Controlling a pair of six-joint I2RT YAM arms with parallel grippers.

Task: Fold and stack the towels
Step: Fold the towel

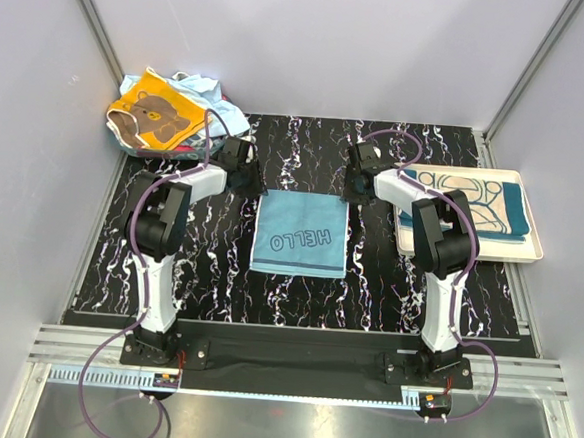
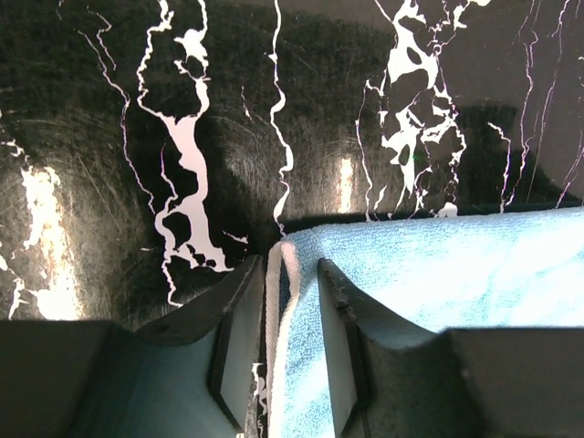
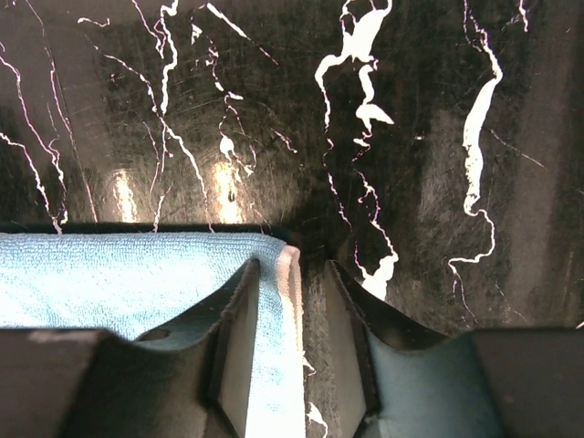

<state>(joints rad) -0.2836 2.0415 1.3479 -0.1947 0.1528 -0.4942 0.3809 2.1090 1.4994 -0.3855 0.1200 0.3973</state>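
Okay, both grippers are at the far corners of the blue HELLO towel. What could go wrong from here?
1. The right gripper has only the white hem of the light blue towel between its open fingers, with bare table showing beside it. Closing could pinch too little, and the corner might slip.
2. The left gripper has more cloth in its gap, so the lift may be uneven and skew the fold.
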